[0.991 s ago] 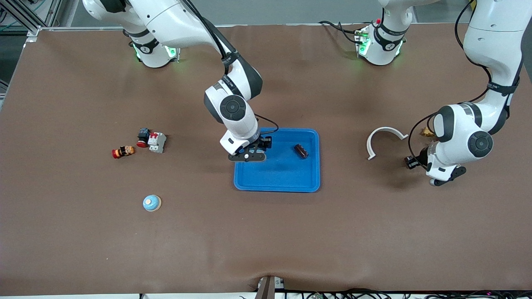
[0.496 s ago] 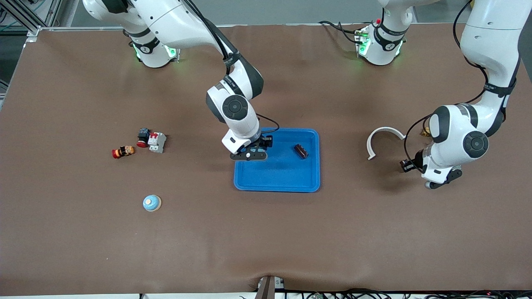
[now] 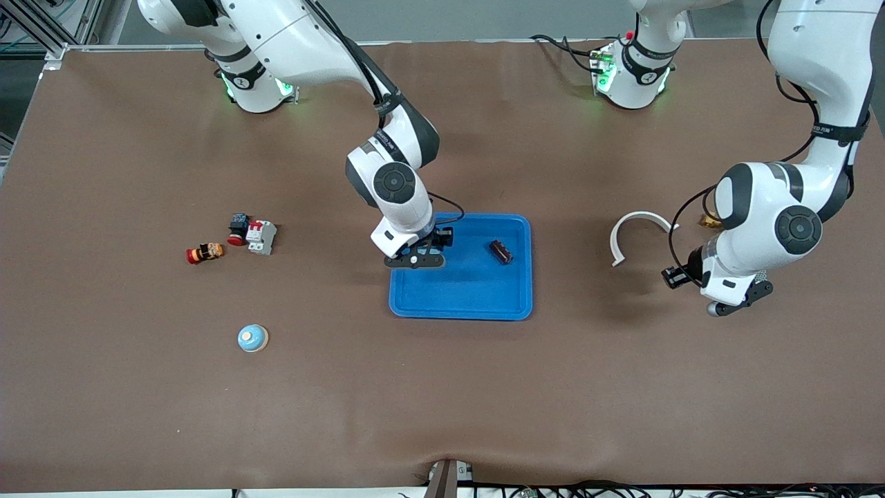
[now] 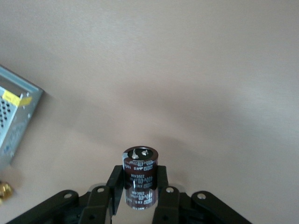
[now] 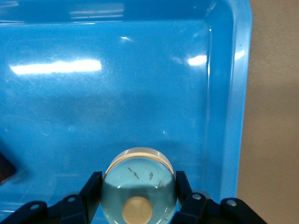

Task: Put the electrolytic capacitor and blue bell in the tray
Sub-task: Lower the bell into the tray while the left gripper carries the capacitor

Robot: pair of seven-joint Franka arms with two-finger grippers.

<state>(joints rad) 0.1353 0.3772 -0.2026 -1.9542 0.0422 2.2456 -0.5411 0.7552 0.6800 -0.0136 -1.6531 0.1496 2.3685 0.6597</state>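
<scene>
Right tool (image 5: 138, 205) grips blue bell (image 5: 139, 186) over tray (image 5: 224, 93); left tool (image 4: 140, 196) clamps capacitor (image 4: 140, 179).

A broad brown tabletop (image 3: 484, 387) fills nearly the whole front view, its covering slightly wrinkled along the edge nearest the camera. A metal frame (image 3: 41, 31) stands at one upper corner, over grey floor (image 3: 484, 17). Even overhead light, soft shadows.
</scene>
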